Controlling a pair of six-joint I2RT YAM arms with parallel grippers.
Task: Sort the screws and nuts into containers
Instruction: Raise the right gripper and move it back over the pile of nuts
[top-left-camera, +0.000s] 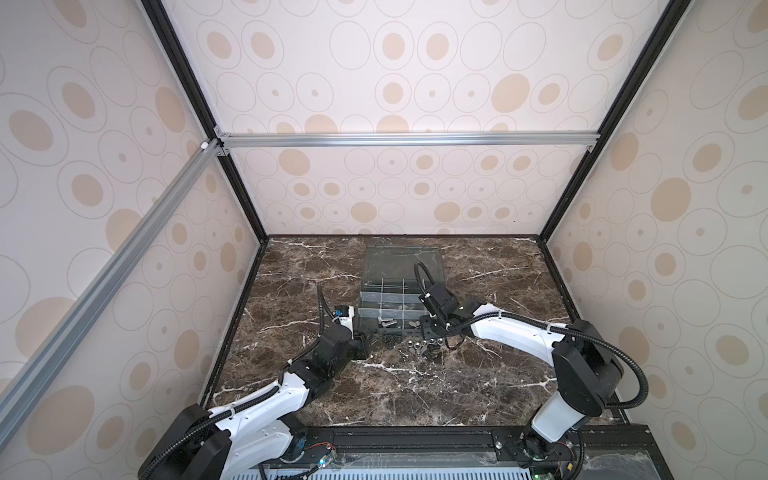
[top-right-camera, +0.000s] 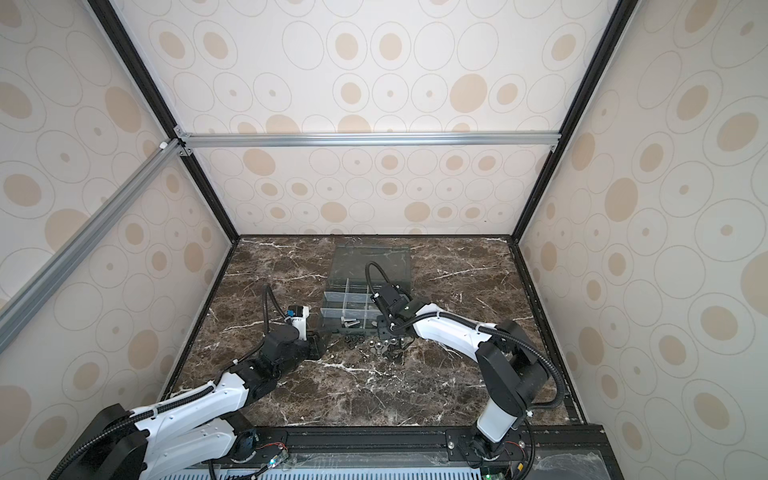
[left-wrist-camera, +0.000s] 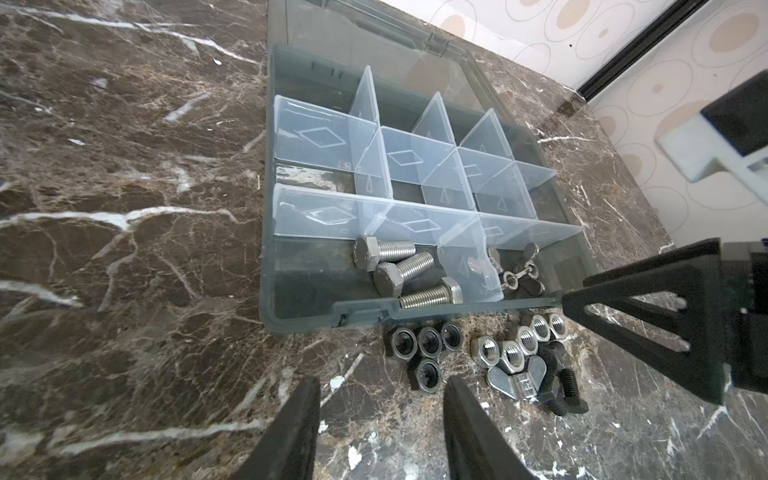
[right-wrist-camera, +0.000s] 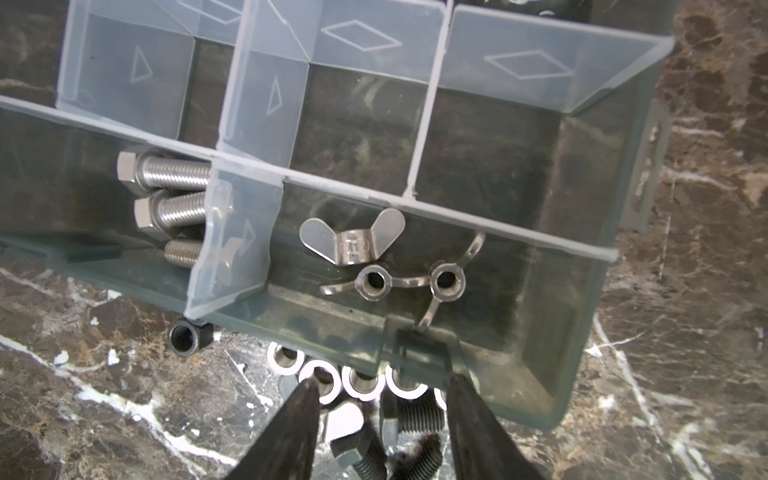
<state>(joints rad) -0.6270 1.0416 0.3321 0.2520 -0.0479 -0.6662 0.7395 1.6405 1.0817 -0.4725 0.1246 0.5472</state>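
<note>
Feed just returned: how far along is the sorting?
Done: three silver bolts in one box cell, three wing nuts in the next. In hand: nothing; left gripper and right gripper open, empty. Left on the table: dark nuts, silver nuts, one wing nut, dark bolts.

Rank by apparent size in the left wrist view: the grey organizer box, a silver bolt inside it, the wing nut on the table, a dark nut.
1. organizer box, clearly largest.
2. silver bolt and wing nut: roughly alike; the wing nut lies nearer the camera, so no ranking.
3. dark nut, smallest.
</note>
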